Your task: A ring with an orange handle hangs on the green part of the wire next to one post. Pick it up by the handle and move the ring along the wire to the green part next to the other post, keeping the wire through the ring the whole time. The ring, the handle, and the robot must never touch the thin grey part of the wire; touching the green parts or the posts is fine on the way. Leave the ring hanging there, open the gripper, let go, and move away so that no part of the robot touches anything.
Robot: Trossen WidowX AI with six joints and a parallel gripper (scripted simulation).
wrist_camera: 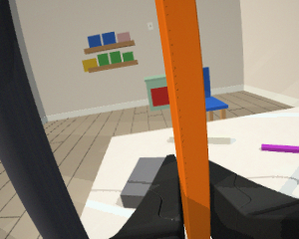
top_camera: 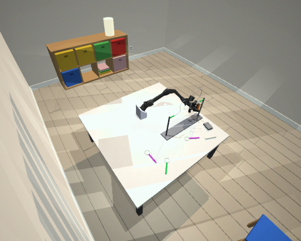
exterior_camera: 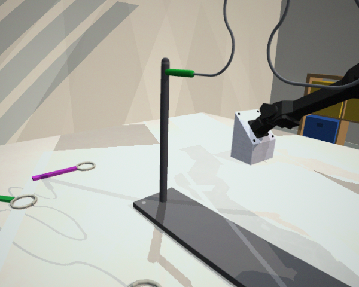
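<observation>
The orange handle (wrist_camera: pixel 183 94) (top_camera: pixel 199 104) stands upright between my fingers in the wrist view. My gripper (wrist_camera: pixel 179 161) (top_camera: pixel 195 106) is shut on its lower end, close beside the far post (top_camera: pixel 201 106) (wrist_camera: pixel 24 126) of the wire stand. The short green part (top_camera: pixel 201 99) of the wire sits at that post's top. The ring itself is too small to make out. The near post (top_camera: pixel 167 127) (exterior_camera: pixel 164 130) carries the other green part (top_camera: pixel 172 116) (exterior_camera: pixel 179 72). The thin grey wire (exterior_camera: pixel 232 40) loops up between the posts. Both posts stand on a dark base plate (top_camera: pixel 181 124) (exterior_camera: pixel 204 228).
Loose rings lie on the table: two with purple handles (top_camera: pixel 152 156) (top_camera: pixel 193 137) (exterior_camera: pixel 62 171) and one with a green handle (top_camera: pixel 166 167) (exterior_camera: pixel 21 200). A small dark block (top_camera: pixel 207 126) and a pale stick (top_camera: pixel 210 137) lie beside the base plate. The arm's grey mount (top_camera: pixel 141 113) (exterior_camera: pixel 251 144) stands behind.
</observation>
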